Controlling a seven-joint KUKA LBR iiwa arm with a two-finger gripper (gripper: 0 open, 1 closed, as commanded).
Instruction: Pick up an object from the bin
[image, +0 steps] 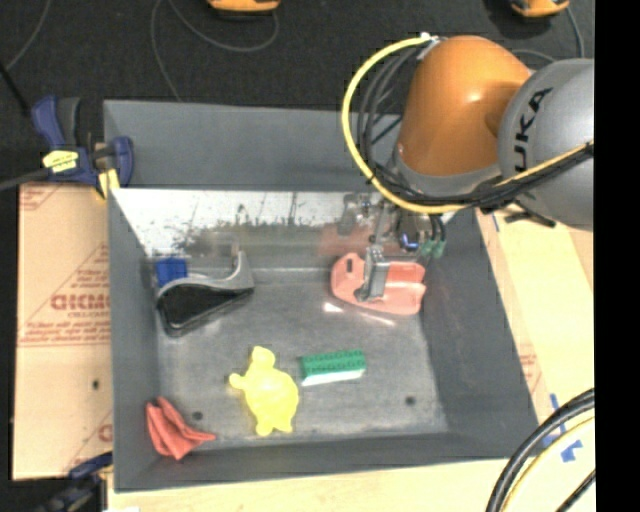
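My gripper (373, 285) hangs at the bin's back right, under the orange cover. One metal finger (374, 272) reaches down onto a flat pink plastic piece (395, 291) that lies on the bin floor there. The finger's tip rests on or just above the pink piece's left half. A green ridged block (332, 366) lies nearer the front, below and left of the gripper. Beside it, a yellow soft toy figure (266, 391) lies flat.
A black and silver tape dispenser with a blue part (198, 292) sits at the left. A red crumpled piece (172, 428) lies in the front left corner. The bin's back wall stands close behind the gripper.
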